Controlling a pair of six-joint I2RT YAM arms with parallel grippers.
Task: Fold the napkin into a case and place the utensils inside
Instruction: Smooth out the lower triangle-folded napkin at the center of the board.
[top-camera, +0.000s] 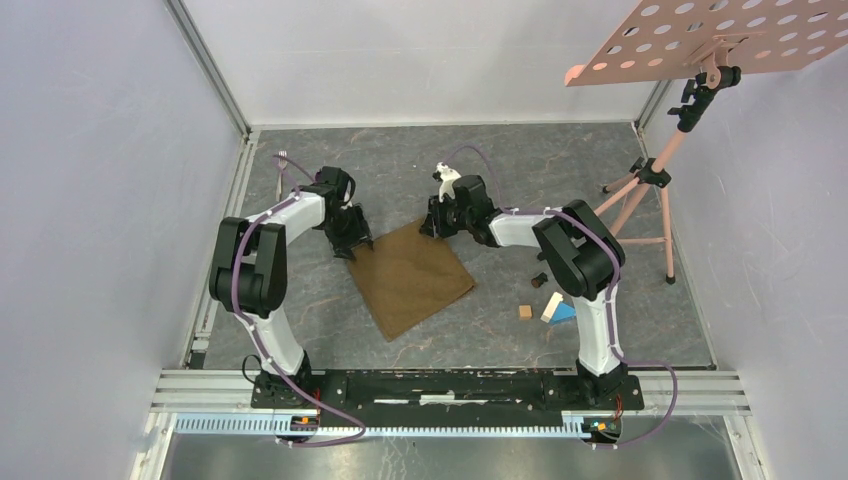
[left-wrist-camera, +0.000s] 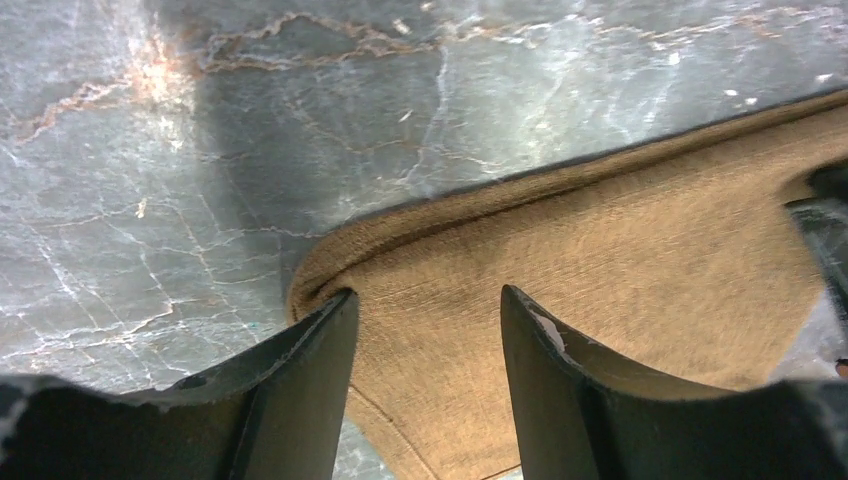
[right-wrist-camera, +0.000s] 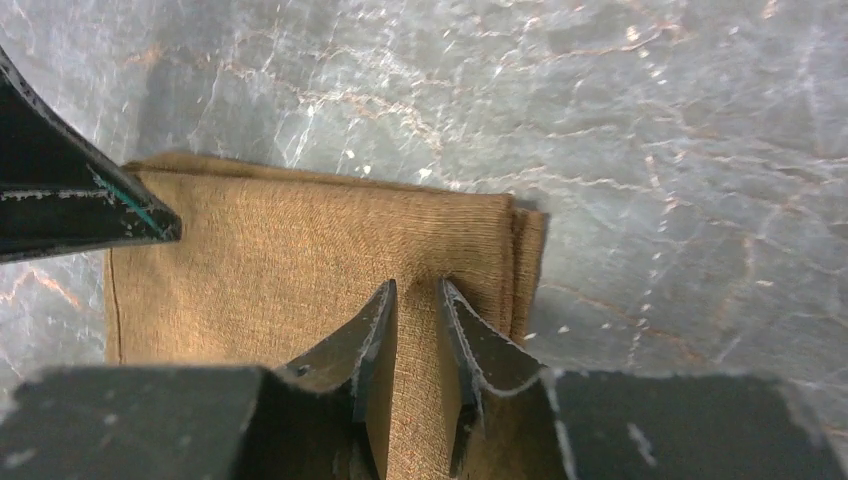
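The soft brown cloth napkin (top-camera: 410, 278) lies flat at the centre of the dark, marble-patterned table (top-camera: 480, 170), between the two arms. It is folded at least once: the right wrist view shows stacked layers along one edge. Its outline is a broad quadrilateral, not yet the long narrow case.

The left gripper (left-wrist-camera: 425, 305) stands at the cloth's far-left corner with its jaws apart. Cloth lies between them, but nothing is clamped. The right gripper (right-wrist-camera: 415, 295) stands at the far corner with its jaws drawn almost together over a smooth part of the napkin, not pinching it.

Status: early folding stage. Remaining: further folds to form the case, then loading. No utensils are on or in the cloth. A small silvery item (top-camera: 283, 158) near the table's far-left edge may be the fork, but it is too small to confirm. The small wooden and blue blocks (top-camera: 548, 308) lie well apart from the cloth, on the right.
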